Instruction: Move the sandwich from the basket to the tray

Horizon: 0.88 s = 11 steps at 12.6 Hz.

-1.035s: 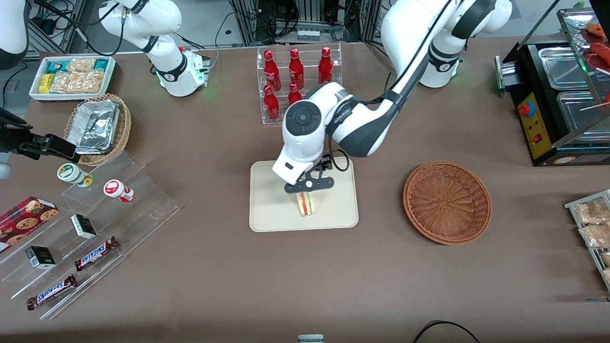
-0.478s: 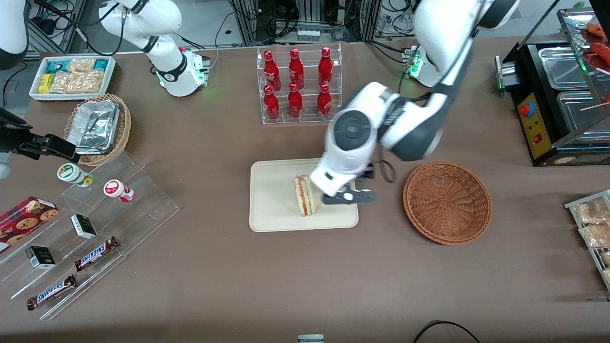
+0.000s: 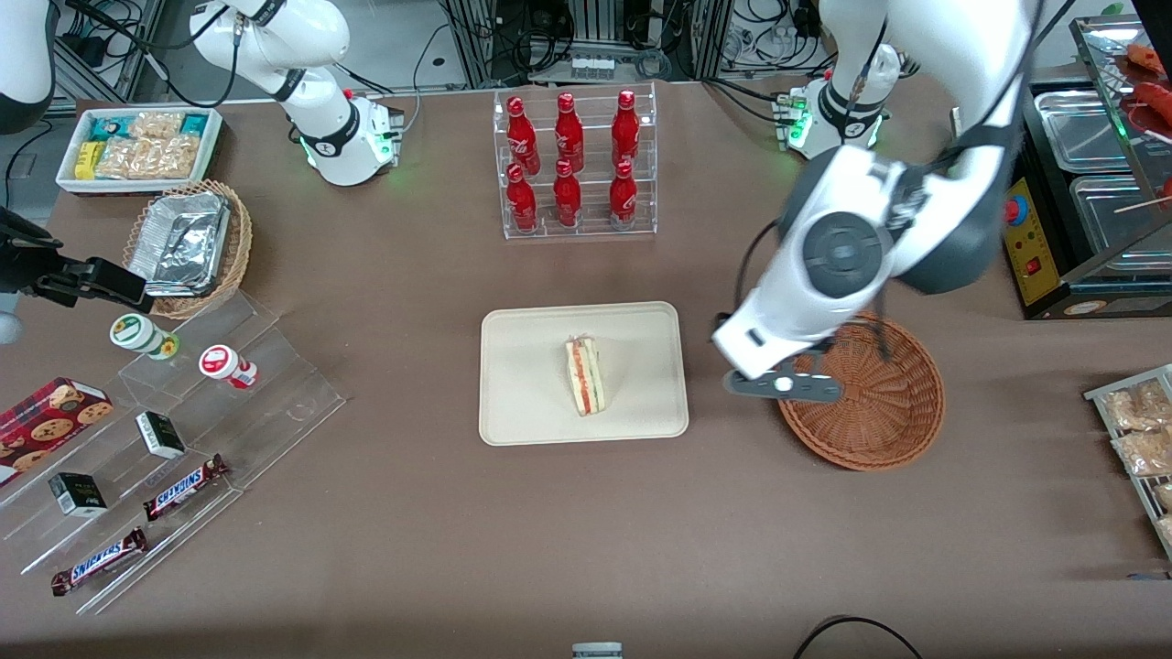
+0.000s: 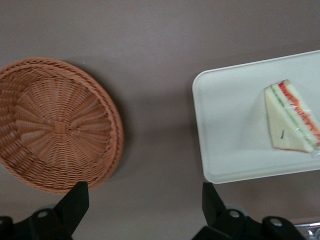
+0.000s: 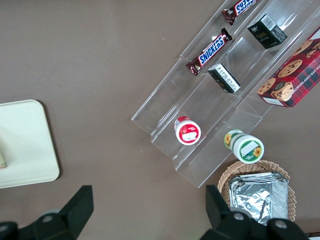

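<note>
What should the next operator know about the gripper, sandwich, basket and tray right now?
Gripper: open, holding nothing, above the table at the basket's rim, between basket and tray.
Sandwich: lying on the tray, clear of the gripper.
Basket: nothing in it.
Done: sandwich placed on the tray.
Left: nothing on the placement itself; probably just park the left arm.

You get even, bright overhead light across the brown table (image 3: 412,513), with soft shadows only. The gripper (image 3: 781,385) hangs above the basket (image 3: 879,412) rim nearest the tray (image 3: 522,366). The sandwich (image 4: 292,120) and basket edges look slightly soft in the left wrist view.
</note>
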Motion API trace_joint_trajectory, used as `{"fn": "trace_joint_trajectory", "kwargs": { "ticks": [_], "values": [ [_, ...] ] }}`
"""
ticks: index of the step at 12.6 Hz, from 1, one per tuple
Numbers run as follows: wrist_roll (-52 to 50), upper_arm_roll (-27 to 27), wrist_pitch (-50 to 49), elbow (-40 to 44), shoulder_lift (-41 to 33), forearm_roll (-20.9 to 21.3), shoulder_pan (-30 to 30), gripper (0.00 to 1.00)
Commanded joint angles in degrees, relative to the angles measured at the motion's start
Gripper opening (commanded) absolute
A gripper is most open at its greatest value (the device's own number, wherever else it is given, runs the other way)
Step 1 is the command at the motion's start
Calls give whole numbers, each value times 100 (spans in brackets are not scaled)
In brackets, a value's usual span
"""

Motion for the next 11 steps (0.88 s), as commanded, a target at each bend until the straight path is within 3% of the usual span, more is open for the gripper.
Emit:
{"fn": "trace_joint_trajectory", "kwargs": {
  "ticks": [1, 5, 11],
  "values": [
    [785, -3, -93, -798, -847, -126, 455, 100],
    [1761, 14, -532, -1020, -1445, -117, 1219, 100],
    [1895, 58, -980, -932, -2000, -21, 1836, 100]
  ]
}}
